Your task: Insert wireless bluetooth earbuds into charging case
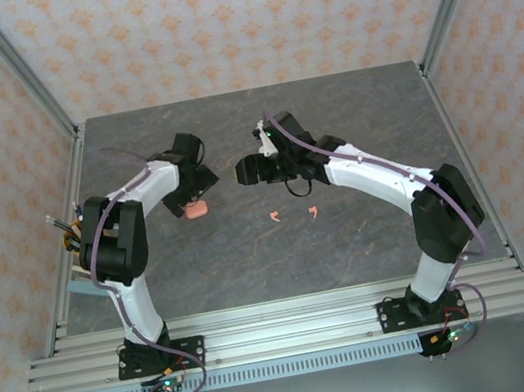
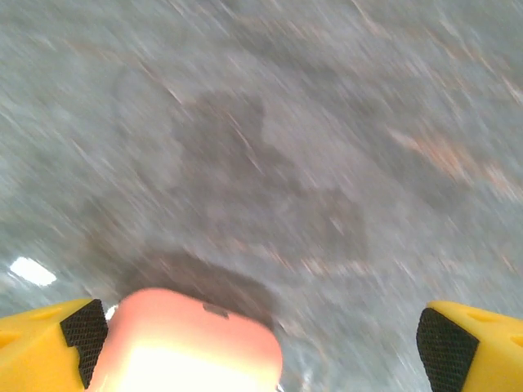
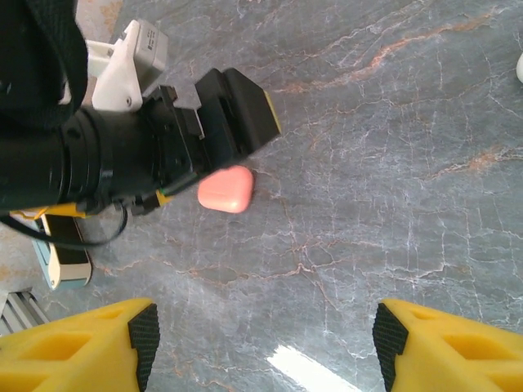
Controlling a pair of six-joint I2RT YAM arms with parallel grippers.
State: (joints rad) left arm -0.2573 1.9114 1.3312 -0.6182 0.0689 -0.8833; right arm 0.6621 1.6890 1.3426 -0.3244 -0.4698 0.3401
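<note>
Bounding edges: grey marbled table [image 1: 371,238], closed by patterned walls at the back and both sides, with aluminium rails along the near edge.
Open room: the tabletop is bare across the far half and the right side; a pale-blue object [image 1: 83,283] sits at the left edge.
Earbuds: left coral-pink earbud [image 1: 274,216] and right coral-pink earbud [image 1: 314,211] lie near each other on the table between the 2 arms, apart from the case.
Case: coral-pink charging case [image 1: 197,209] lies on the table below the left arm's tip.
Left arm: elbow folded high, forearm reaching toward the table's centre; left gripper [image 2: 263,339] points down over the case, jaws spread wide, case just beside 1 pad, not pinched.
Right arm: stretched leftward from its base; right gripper [image 3: 265,343] hangs above bare table, jaws spread, nothing between them.
</note>
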